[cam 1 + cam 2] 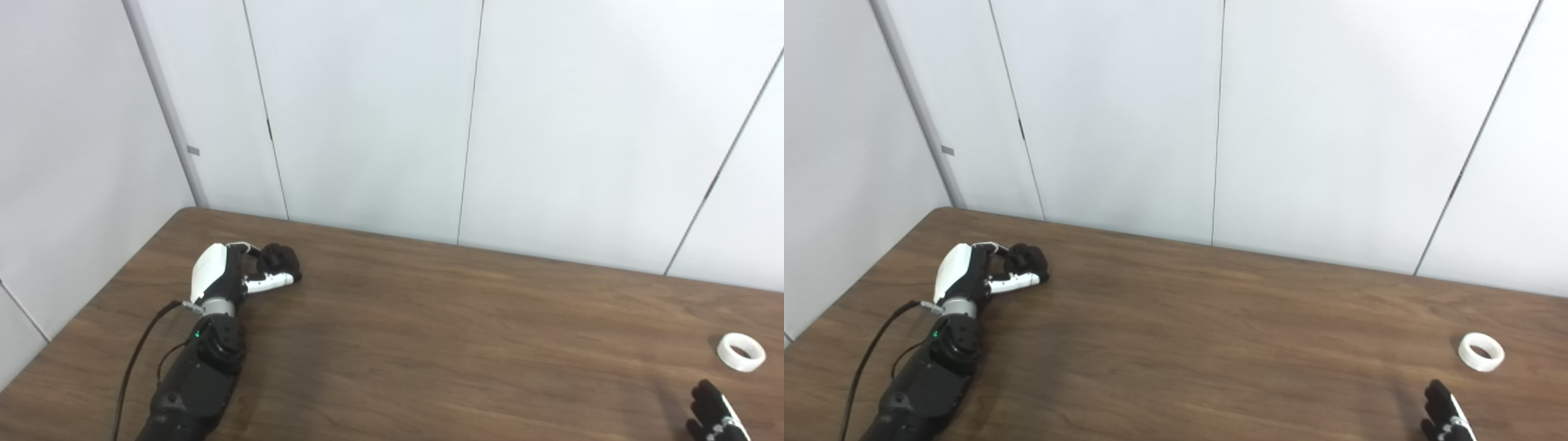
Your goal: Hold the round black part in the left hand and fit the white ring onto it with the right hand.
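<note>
I am watching my left hand (245, 275) curling around a round black part (278, 260) far left on the brown wooden worktop (429, 343); a loose grasp risks slippage. Far right, the small white plastic ring (741, 351) is lying just beyond my right hand (713, 413), fingers apparently spread, holding nothing; a clumsy reach could knock it off.

No readable text, labels, brands or numbers anywhere. Nothing printed on the left hand (245, 272), the white ring (741, 351) at 4 o'clock, the tabletop (429, 343) or the wall panels (367, 110). Small grey tag (193, 150) on wall strip at 10 o'clock, too small to read.
</note>
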